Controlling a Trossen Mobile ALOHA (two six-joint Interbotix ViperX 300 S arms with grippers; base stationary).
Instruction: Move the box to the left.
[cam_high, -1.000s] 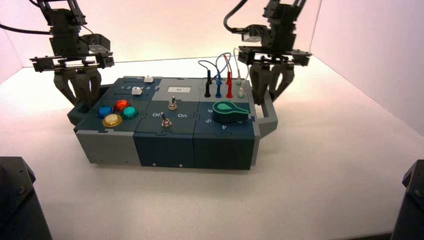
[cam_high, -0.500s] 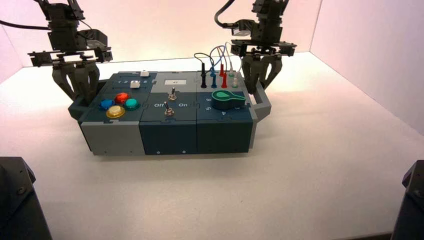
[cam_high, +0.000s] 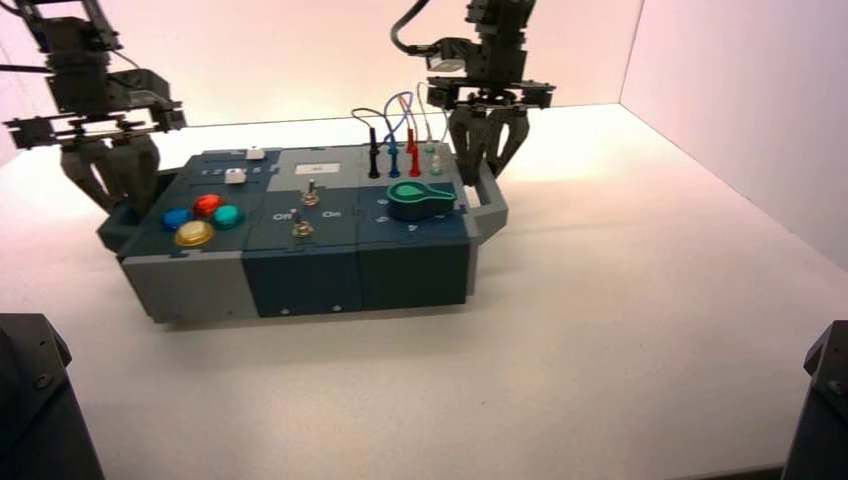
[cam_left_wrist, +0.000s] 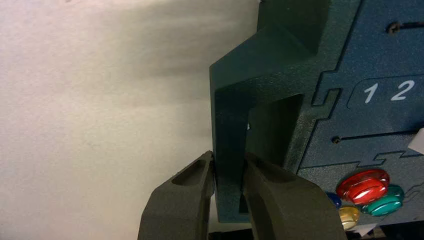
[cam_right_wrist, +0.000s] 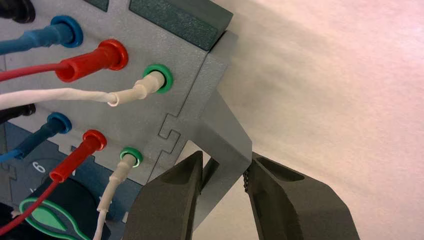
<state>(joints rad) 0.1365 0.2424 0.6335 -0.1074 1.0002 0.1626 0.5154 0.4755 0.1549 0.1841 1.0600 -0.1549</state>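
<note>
Black jointed arms carry looping black cables and dark, tapered fingers (cam_left_wrist: 182, 200).

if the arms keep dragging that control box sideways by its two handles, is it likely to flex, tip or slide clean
The box looks stiff: moulded panels locked together, so it will probably move as one piece. It is low and wide, so tipping seems unlikely. The left gripper and right gripper each clamp a handle bar, which should limit twisting. The plugged wires will likely sway.

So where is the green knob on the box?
In the high view, the green knob sits on top of the box near its right end, just in front of the plugged wires and beside the right gripper.
</note>
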